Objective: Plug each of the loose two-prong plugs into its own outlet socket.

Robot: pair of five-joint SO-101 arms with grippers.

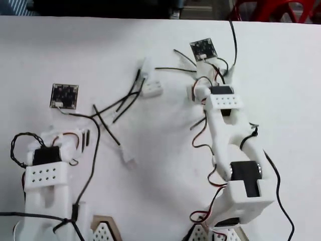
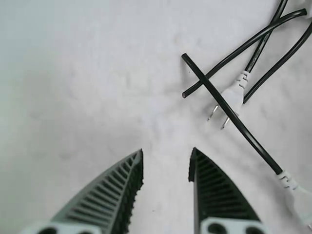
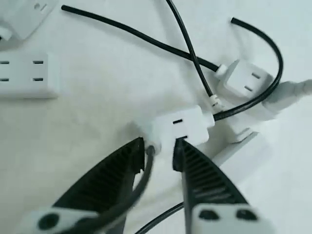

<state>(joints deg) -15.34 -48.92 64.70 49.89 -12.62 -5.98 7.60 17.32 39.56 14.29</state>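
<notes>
Left gripper (image 2: 165, 168): jaws open with a clear gap, holding nothing, above bare table (image 1: 160, 196).
Right gripper (image 3: 158, 151): jaws parted a little, with their tips at the near end of a small white socket (image 3: 181, 126). A cable runs down along one finger (image 3: 131, 165). I cannot tell whether anything is pinched.
Nearer plug (image 2: 233, 97): white, lying loose on the table ahead of the left gripper with both prongs bare. A black cable (image 2: 229, 109) crosses over it.
Second plug (image 2: 298, 197): white, off to the side of the left gripper, on the end of that crossing cable.
Cable-end socket (image 3: 243, 80): white with two slots facing up, just beyond the small socket.
Socket block (image 3: 27, 75): white with two pairs of slots, well apart from the right gripper.
Writing: a moulded mark on another white block (image 3: 29, 12) is too small to read.
</notes>
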